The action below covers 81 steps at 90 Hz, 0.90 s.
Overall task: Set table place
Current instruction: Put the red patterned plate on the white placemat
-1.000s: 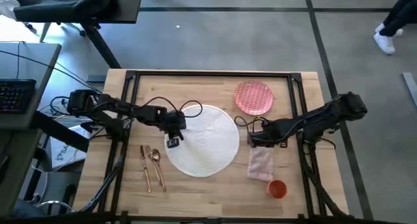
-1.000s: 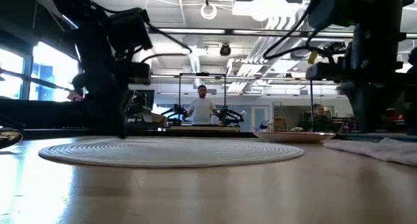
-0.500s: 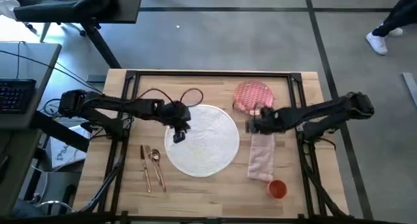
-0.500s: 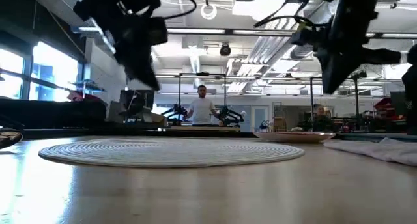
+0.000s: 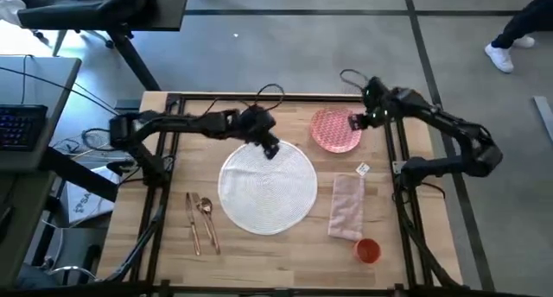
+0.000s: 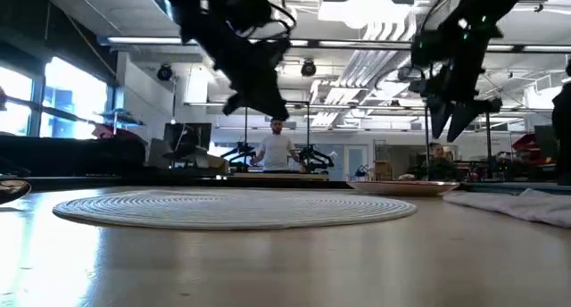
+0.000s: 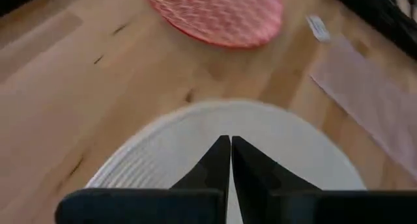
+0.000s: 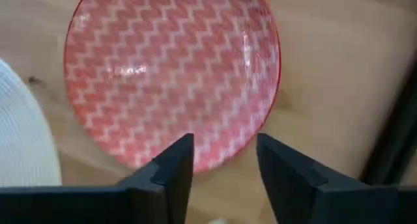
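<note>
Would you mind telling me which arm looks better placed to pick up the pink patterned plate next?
The right. Its claw is open and hangs directly over the pink patterned plate's edge. The left claw is shut and sits over the white round placemat's far rim, farther from the pink plate.

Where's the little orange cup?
In the high view the cup stands near the table's front edge on the right side, just below the napkin.
</note>
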Each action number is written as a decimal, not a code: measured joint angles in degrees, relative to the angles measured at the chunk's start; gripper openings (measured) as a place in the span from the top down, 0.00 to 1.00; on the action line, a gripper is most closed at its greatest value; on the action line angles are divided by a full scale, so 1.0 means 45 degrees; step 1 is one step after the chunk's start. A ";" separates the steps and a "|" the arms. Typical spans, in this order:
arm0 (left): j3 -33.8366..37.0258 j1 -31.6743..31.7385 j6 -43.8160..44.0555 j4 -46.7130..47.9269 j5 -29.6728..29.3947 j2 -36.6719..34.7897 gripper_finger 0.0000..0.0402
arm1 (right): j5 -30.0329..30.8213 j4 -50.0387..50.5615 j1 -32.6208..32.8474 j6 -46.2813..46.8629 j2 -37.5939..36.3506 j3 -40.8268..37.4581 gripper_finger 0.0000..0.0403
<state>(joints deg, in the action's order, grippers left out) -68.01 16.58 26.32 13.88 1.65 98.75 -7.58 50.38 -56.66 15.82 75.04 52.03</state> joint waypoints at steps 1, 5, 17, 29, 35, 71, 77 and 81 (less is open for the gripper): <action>-0.0134 0.0027 0.0137 0.0005 0.0004 0.0143 1.00 | -0.0140 -0.0063 -0.0185 -0.0183 0.0147 0.0000 0.58; -0.0660 0.0114 0.0674 -0.0002 0.0079 0.0675 1.00 | -0.0586 -0.0278 -0.0865 -0.0856 0.0781 0.0000 0.55; -0.2105 0.0440 0.2043 -0.0020 0.0270 0.2037 1.00 | -0.1633 -0.0740 -0.2235 -0.2233 0.2453 -0.0004 0.47; -0.3220 0.0871 0.2700 -0.0028 0.0385 0.3055 0.98 | -0.2070 -0.1177 -0.2521 -0.2624 0.3632 0.0188 0.42; -0.3610 0.1149 0.2743 -0.0008 0.0687 0.3481 0.95 | -0.1912 -0.1492 -0.2507 -0.2609 0.4090 0.0349 0.41; -0.3913 0.2338 0.3680 -0.0440 0.2630 0.5185 0.79 | -0.2858 -0.1862 -0.2646 -0.3777 0.6009 0.0706 0.41; -0.3911 0.2300 0.3685 -0.0389 0.2469 0.5194 0.78 | -0.3421 -0.1870 -0.2721 -0.4034 0.6053 0.0691 0.43; -0.3911 0.2242 0.3668 -0.0456 0.2340 0.5185 0.78 | -0.3772 -0.1881 -0.2769 -0.4202 0.6058 0.0675 0.44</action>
<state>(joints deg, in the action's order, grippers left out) -85.60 26.67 42.83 11.83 12.18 122.09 -24.55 41.91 -69.12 -3.09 102.30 55.07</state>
